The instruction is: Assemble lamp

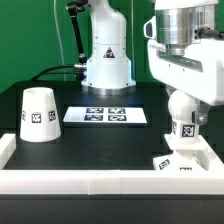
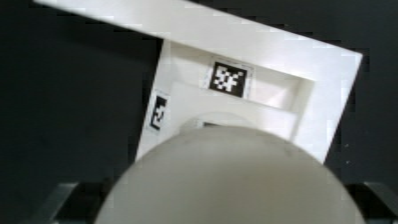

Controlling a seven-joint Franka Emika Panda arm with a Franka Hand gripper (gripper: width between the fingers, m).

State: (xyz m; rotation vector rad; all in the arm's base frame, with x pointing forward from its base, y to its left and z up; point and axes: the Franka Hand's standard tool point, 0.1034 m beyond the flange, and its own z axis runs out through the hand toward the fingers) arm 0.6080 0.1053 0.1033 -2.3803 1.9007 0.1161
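My gripper (image 1: 181, 104) is shut on the white ball-shaped bulb (image 1: 185, 127). It holds the bulb upright, neck down, just over the flat square base (image 1: 172, 161) at the exterior view's right. Whether the neck touches the base I cannot tell. In the wrist view the bulb's round head (image 2: 222, 175) fills the space between my dark fingers (image 2: 71, 203). The base (image 2: 285, 95) with its tag lies beyond it. The tapered cone shade (image 1: 38, 112) stands alone at the exterior view's left, wide end down.
The marker board (image 1: 106, 115) lies flat in the middle of the black table. A white wall (image 1: 100, 181) runs along the front, with a side piece (image 1: 6, 150) at the left. The arm's white pedestal (image 1: 107, 55) and cables stand at the back.
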